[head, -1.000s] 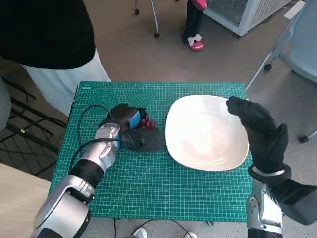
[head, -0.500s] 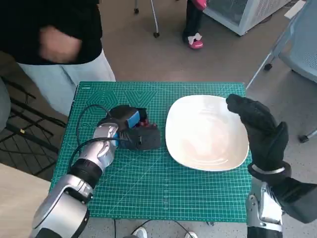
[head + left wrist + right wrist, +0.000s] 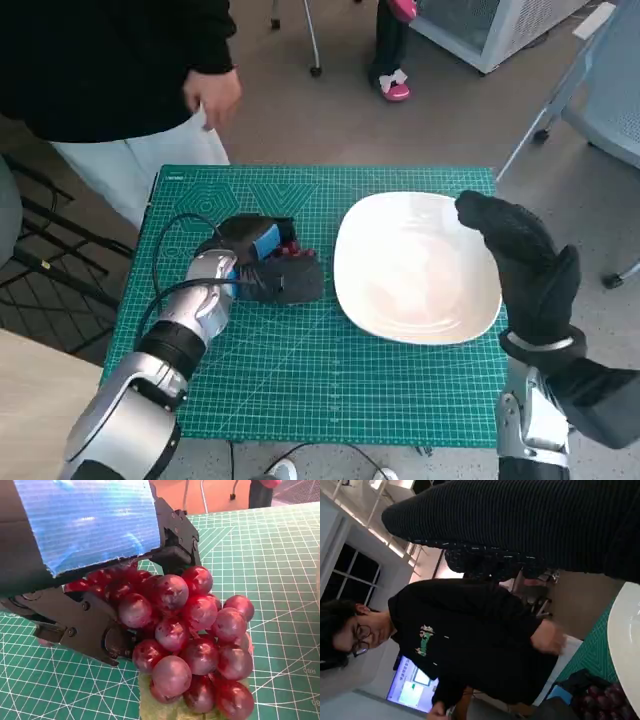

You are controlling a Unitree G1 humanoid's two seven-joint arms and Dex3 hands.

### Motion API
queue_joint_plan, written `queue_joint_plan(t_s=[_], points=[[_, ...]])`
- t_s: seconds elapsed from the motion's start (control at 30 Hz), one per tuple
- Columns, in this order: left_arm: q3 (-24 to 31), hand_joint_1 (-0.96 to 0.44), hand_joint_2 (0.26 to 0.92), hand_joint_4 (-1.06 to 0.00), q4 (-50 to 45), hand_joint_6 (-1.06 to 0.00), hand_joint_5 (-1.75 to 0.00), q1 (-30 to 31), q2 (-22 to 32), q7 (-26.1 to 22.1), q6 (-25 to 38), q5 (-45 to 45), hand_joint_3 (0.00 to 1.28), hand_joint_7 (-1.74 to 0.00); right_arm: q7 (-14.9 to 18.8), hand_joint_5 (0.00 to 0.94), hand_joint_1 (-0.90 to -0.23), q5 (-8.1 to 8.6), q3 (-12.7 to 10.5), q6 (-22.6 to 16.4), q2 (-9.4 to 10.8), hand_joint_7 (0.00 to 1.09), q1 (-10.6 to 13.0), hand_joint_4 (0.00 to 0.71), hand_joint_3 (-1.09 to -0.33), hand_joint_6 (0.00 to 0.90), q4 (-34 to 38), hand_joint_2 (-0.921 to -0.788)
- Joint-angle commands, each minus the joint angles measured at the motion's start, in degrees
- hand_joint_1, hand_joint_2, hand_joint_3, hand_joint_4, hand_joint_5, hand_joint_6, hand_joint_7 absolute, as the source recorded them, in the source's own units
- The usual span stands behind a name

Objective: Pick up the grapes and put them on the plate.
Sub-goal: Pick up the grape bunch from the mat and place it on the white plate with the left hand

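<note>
Grasp step in hand: left hand (image 3: 262,262) clamped around the grapes (image 3: 190,635), bunch seemingly down on the green surface (image 3: 330,380) just beside the plate (image 3: 415,268). Right hand (image 3: 520,260) hovering at the plate's far edge (grip impossible to read). Next, probably: lift clear, carry across to the plate.

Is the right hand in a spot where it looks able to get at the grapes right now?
Probably not directly. The right hand rests at the far edge of the plate, which lies between it and the grapes, and the left hand already sits over the bunch.
</note>
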Motion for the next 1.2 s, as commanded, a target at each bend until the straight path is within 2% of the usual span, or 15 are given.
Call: queue_joint_plan(t_s=[0.03,0.23,0.4,0.63,0.8,1.0,1.2], points=[[-0.22,0.0,0.921,-0.55,0.17,-0.52,-1.39,1.13,0.33,-1.41,0.23,0.08,0.18,-1.19,-0.41,0.0,-0.651,-0.58,0.07,0.33,0.22,0.24,0.43,0.378,-0.791,0.089,0.64,-0.921],[0.06,0.0,0.921,-0.55,-2.86,-0.52,-1.39,1.41,1.36,-2.61,1.17,0.13,0.18,-1.19,-0.38,0.0,-0.644,-0.44,0.05,0.5,0.23,0.24,0.16,0.377,-0.793,0.087,0.79,-0.921],[0.71,0.0,0.921,-0.55,-9.99,-0.51,-1.4,2.6,3.28,-5.49,3.55,0.14,0.19,-1.18,-0.43,0.0,-0.632,-0.44,0.11,0.53,0.32,0.24,0.09,0.378,-0.794,0.085,0.74,-0.921],[3.35,0.0,0.921,-0.53,-29.39,-0.52,-1.49,6.73,8.05,-12.44,9.81,0.62,0.21,-1.12,-0.48,0.0,-0.622,-0.44,0.24,0.61,0.49,0.25,-0.08,0.377,-0.799,0.083,0.55,-0.921],[6.38,0.0,0.921,-0.49,-42.64,-0.5,-1.4,10.11,11.17,-15.26,12.48,0.74,0.22,-1.28,-0.49,0.0,-0.621,-0.47,0.32,0.67,0.52,0.25,-0.35,0.376,-0.802,0.08,0.64,-0.921],[10.57,0.0,0.921,-0.52,-54.38,-0.51,-1.39,14.29,13.41,-14.26,12.68,0.62,0.2,-1.23,-0.25,0.0,-0.62,-0.42,0.43,0.49,0.56,0.26,-0.75,0.376,-0.803,0.078,1.02,-0.921],[13.04,0.0,0.921,-0.53,-59.66,-0.56,-1.33,17.65,13.58,-10.64,10.86,1.07,0.17,-1.23,-0.21,0.0,-0.62,-0.57,0.51,0.3,0.55,0.26,-1.03,0.376,-0.803,0.076,1.36,-0.921]])
